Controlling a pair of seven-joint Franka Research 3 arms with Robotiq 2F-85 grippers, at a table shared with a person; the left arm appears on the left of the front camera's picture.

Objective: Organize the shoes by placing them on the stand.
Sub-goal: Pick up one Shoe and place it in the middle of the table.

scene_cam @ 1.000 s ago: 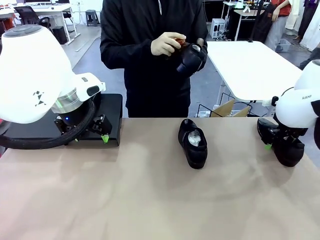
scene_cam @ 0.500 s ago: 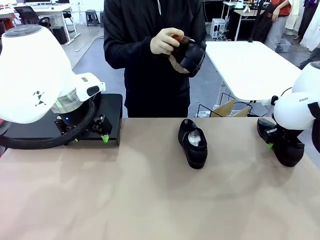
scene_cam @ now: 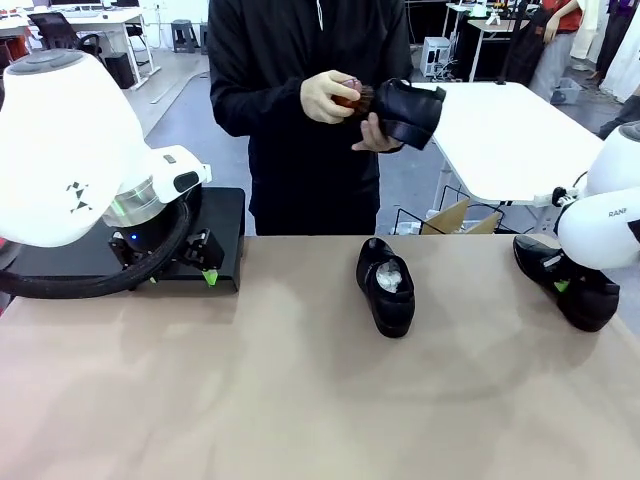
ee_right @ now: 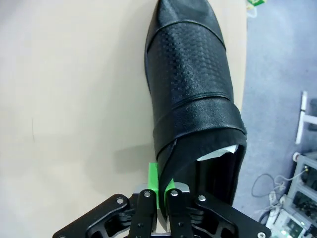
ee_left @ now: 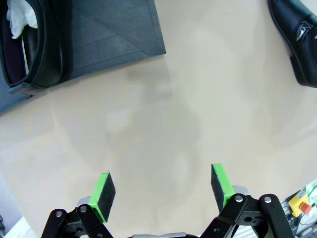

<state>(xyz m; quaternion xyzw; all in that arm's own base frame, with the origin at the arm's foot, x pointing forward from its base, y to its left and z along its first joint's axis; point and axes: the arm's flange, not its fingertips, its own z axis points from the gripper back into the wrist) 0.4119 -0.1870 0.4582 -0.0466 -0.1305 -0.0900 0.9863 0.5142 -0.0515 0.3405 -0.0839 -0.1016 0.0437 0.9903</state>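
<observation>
One black shoe (scene_cam: 388, 285) with white paper inside lies mid-table, toe away from me. A second shoe (scene_cam: 570, 285) lies at the table's right edge; my right gripper (scene_cam: 558, 283) is shut on the side wall of its opening, seen close up as the shoe (ee_right: 190, 89) with my right gripper (ee_right: 159, 184) pinching the rim. A third shoe (ee_left: 29, 44) rests on the black stand (ee_left: 109, 34). My left gripper (ee_left: 162, 188) hangs open over bare table beside the stand (scene_cam: 225, 225). The person holds another shoe (scene_cam: 410, 110) and a reddish-brown brush (scene_cam: 350, 95).
The person stands at the far edge behind the middle shoe. My left arm's white housing (scene_cam: 70, 150) covers much of the stand in the front view. Another white table (scene_cam: 500, 130) is behind on the right. The tan tabletop (scene_cam: 300, 400) near me is bare.
My right gripper has closed on the right shoe's rim, and that shoe has shifted slightly. The person has turned the held shoe in their hands. The left arm is still.
</observation>
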